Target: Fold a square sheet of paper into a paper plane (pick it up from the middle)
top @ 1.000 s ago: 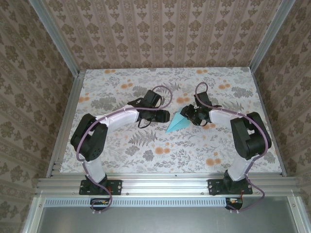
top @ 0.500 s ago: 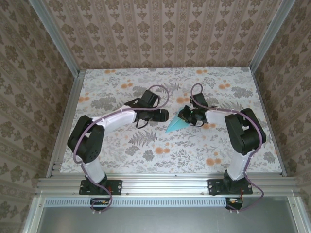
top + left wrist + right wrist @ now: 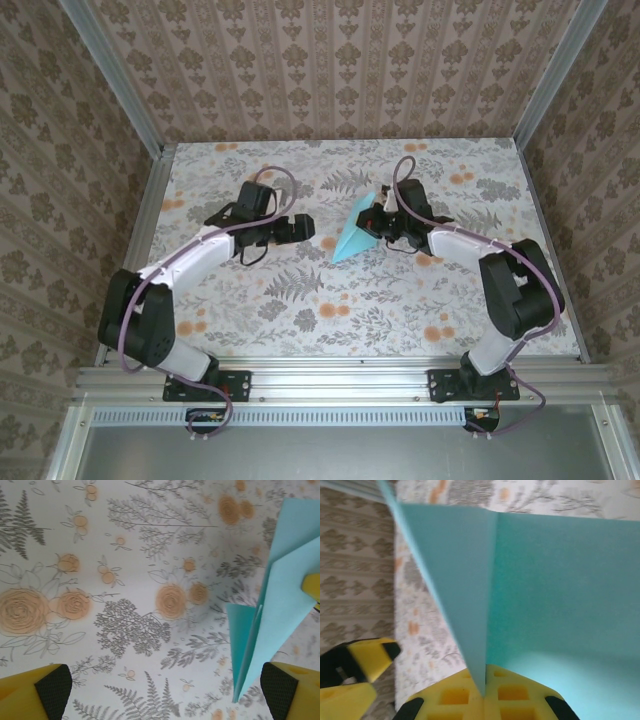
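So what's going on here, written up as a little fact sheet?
Surface: table with a grey-and-orange floral print
Object: blue paper plane, folded to a point, between the two arms
Right gripper: shut on the plane near its wide end
Left gripper: open, holding nothing, apart from the plane

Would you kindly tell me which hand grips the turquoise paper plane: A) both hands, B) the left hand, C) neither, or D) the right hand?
D: the right hand is shut on the paper plane, while the left hand stands open beside it.
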Tool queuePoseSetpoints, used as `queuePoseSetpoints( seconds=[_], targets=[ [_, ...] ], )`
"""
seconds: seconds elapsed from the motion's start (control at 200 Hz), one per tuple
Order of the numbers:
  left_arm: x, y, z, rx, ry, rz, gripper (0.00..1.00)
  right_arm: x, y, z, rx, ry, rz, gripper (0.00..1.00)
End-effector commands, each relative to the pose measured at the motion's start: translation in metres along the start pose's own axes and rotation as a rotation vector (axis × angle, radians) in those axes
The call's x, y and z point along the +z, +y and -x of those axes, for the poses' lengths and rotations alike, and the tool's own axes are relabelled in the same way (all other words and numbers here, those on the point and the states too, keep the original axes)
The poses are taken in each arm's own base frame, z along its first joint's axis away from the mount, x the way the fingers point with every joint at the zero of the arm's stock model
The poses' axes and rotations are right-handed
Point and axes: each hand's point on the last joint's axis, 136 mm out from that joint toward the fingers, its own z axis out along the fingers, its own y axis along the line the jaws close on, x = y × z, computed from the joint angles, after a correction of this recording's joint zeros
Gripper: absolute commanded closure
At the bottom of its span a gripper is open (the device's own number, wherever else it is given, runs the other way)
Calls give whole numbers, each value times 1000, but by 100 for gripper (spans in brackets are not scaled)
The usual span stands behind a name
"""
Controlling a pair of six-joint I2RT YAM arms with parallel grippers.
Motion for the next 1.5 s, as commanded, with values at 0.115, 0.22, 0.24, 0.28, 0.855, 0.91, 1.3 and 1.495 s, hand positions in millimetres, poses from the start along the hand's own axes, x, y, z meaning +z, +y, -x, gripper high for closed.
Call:
queuePoseSetpoints(
  seconds=[0.115, 0.22, 0.24, 0.28, 0.855, 0.91, 1.3, 1.495],
  targets=[
    [-29, -62, 16, -60, -1, -416, 0, -17, 85, 5, -37, 68, 338, 97],
    [-39, -82, 22, -74, 5, -527, 0, -26, 106, 6, -29, 88, 419, 96],
    [-40, -84, 24, -73, 3, -542, 0, -27, 109, 6, -28, 91, 432, 96],
    [-43, -90, 25, -77, 6, -571, 0, -31, 117, 7, -33, 96, 463, 96],
    [-49, -122, 31, -137, 42, -752, 36, -40, 144, 0, -23, 162, 602, 95],
    [-48, -120, 30, -145, 43, -746, 40, -39, 143, 0, -23, 162, 600, 95],
    [-47, -117, 33, -176, 35, -745, 64, -27, 129, -3, 2, 181, 571, 94],
    [-42, -111, 31, -186, 43, -710, 77, -24, 126, -2, 8, 182, 563, 92]
  ],
)
